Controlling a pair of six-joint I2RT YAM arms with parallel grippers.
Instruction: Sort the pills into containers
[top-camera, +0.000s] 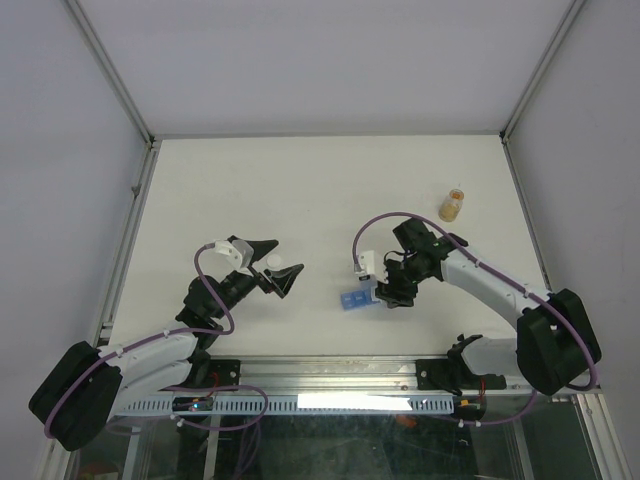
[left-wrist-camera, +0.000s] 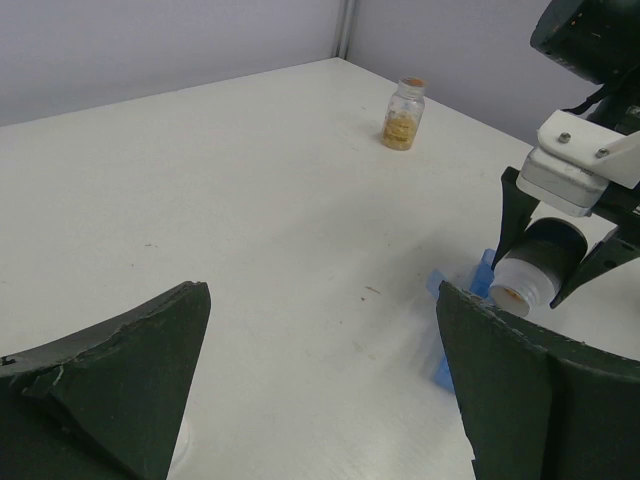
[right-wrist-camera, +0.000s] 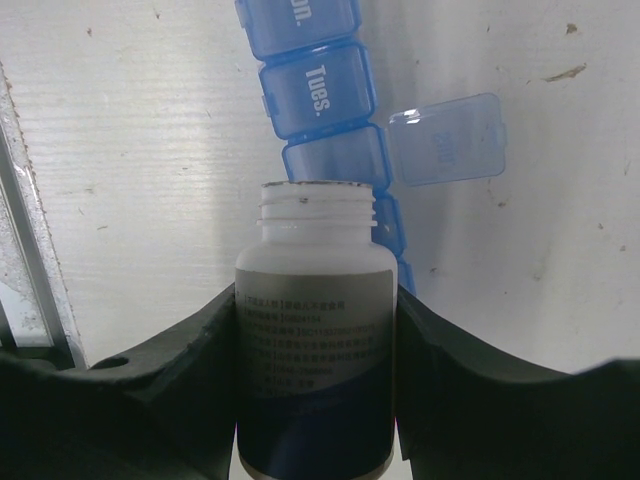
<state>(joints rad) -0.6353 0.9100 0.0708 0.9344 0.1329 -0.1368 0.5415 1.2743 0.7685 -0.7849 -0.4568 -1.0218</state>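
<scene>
Near-centre on the worktop (top-camera: 300, 190), slightly right: strip (top-camera: 355, 299) lies flat, blue, cells in a row.

Right jaws are clamped on the bottle (right-wrist-camera: 315, 350), one finger on each side of its labelled body. The bottle is uncapped and tipped, mouth toward the strip. In the right wrist view the mouth sits right at the edge of one cell whose lid is flipped open to the side. The next cell along reads "Tues.", lid down. Can't tell whether the mouth touches the strip. The left wrist view shows the bottle angled down with its mouth just above the strip's blue edge.

Pills: too small or hidden to make out in any view.

Left jaws are spread wide, well above the worktop, left of the strip and apart from it. They point roughly toward the right arm. The top view shows a small white disc (top-camera: 275, 261) between the two fingers; can't tell if either finger touches it.

Jar (top-camera: 452, 204) stands upright at far right, amber contents, well apart from both arms and from the strip.
</scene>
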